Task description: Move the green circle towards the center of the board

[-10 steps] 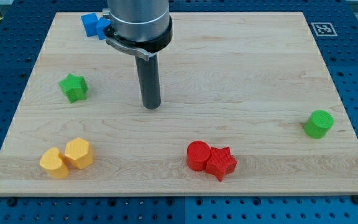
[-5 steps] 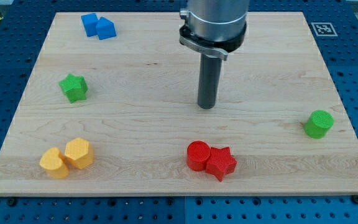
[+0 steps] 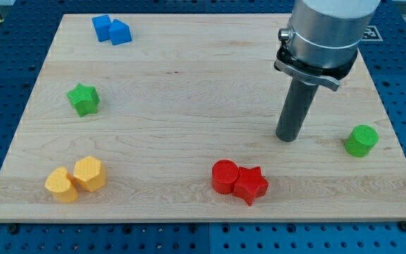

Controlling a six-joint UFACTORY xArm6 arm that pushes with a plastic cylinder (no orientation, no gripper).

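Note:
The green circle [image 3: 361, 140] is a short green cylinder near the board's right edge, a little below mid-height. My tip [image 3: 287, 137] stands on the board to the left of it, about a hundred pixels away and not touching it. The dark rod rises from the tip to the grey arm at the view's top right.
A red circle [image 3: 225, 176] and a red star [image 3: 251, 185] touch each other near the bottom middle. A green star [image 3: 84, 99] sits at the left. Two yellow blocks [image 3: 75, 179] lie at the bottom left, two blue blocks [image 3: 111, 29] at the top left.
My tip has slid steadily to the view's right and slightly down, from left of the board's middle to near the green circle. No block has moved.

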